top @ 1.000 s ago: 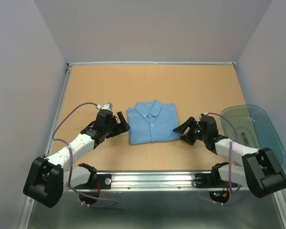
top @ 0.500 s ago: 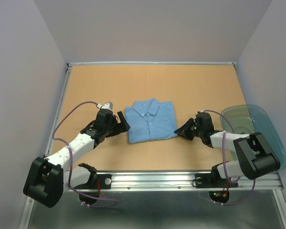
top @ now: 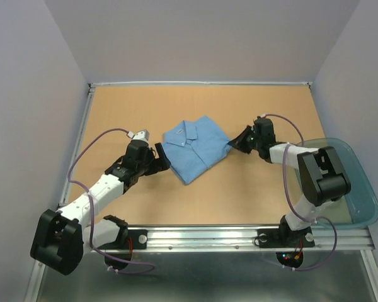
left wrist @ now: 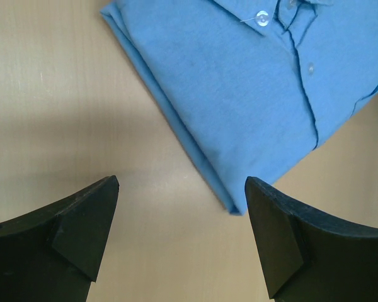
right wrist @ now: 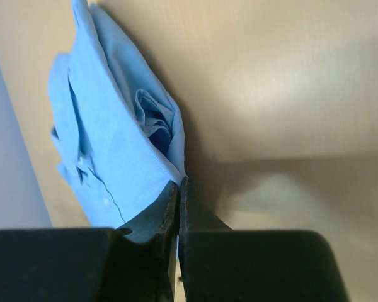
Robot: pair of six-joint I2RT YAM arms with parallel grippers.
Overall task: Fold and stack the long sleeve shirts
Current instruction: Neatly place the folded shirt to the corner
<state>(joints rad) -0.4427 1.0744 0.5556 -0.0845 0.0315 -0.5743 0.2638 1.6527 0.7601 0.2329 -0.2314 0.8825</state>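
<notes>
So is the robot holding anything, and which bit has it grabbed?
Yes. The right gripper, jaws shut, pinches the folded light blue shirt by a corner away from the collar. The left gripper is open, holding nothing.

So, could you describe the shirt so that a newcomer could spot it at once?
On the tan table, look near the middle. The light blue collared shirt lies there folded, set askew, its right corner pinched in the right claw. It is the only cloth; the teal tub at the table's right edge is translucent plastic.
</notes>
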